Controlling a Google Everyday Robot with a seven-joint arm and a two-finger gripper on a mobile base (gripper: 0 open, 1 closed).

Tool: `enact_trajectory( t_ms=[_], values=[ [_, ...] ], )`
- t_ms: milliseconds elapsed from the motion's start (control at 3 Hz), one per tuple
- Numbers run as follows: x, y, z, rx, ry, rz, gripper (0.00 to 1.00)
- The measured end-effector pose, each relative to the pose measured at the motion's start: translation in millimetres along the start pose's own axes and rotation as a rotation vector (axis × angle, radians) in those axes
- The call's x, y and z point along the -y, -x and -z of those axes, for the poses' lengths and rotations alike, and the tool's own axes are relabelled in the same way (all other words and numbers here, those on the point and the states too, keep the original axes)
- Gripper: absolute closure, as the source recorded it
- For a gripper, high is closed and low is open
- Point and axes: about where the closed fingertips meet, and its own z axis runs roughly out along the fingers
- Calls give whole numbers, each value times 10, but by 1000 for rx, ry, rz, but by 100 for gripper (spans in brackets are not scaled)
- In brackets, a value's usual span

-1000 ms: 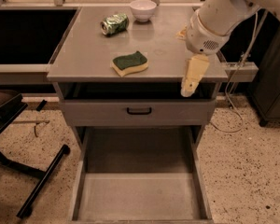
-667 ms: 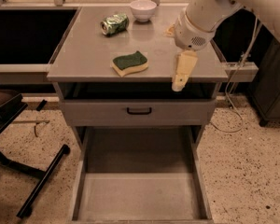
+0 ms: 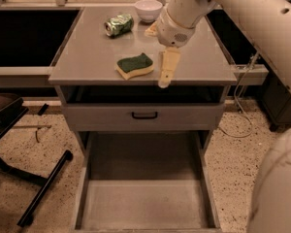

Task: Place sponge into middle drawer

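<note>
Camera view | arm angled down | tool just beside sponge

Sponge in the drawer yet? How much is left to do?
Done: the wide grey pulled-out drawer tray sits open, floor bare. In hand: the pale gripper hovers beside the yellow sponge with the green scrub top, which lies on the grey cabinet top. Left: grab it, lower it into the drawer.
</note>
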Motion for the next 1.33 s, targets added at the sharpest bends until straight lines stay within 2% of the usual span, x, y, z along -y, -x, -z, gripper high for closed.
enact_trajectory(
  t_ms=[333,667,1333],
  values=[
    [129,259,-190,25,35,63,0],
    [183,252,-226,25,35,71,0],
    [519,281,-459,58,66,112,0]
  ],
)
